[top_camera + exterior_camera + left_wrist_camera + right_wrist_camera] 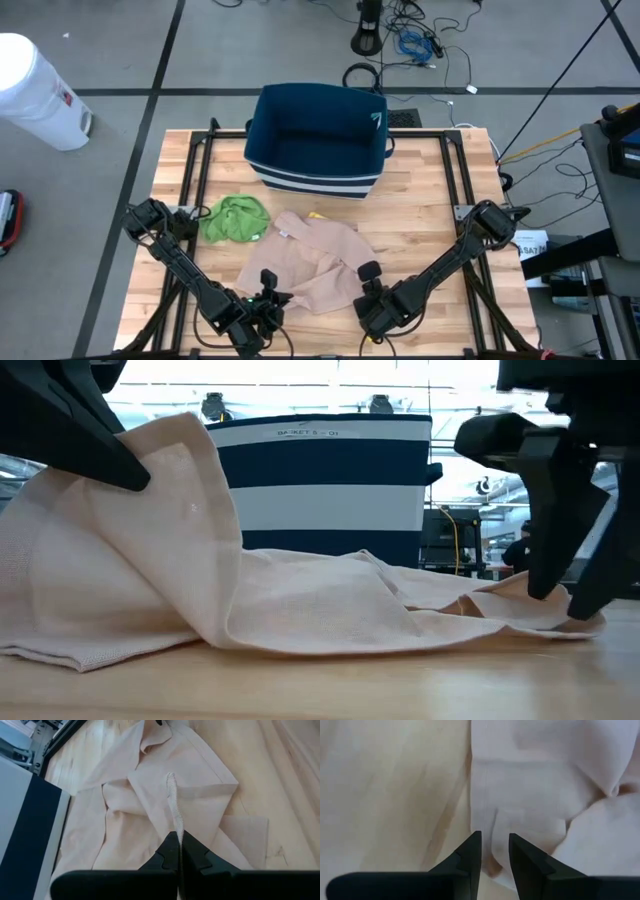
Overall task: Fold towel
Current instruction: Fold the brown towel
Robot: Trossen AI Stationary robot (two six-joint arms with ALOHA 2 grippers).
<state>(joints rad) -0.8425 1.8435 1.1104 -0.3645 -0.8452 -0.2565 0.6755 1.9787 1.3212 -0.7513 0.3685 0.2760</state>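
Beige towel (312,262) lies crumpled on the wooden table (420,190) before the striped basket (318,140) — left gripper (177,851) pinches its hem; right gripper (495,851), narrowly parted, seemingly straddles an edge.

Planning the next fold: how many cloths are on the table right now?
2. The beige towel lies at the table's front middle, between both grippers. A green cloth sits bunched to its left, near the bin. Nothing is inside the bin.
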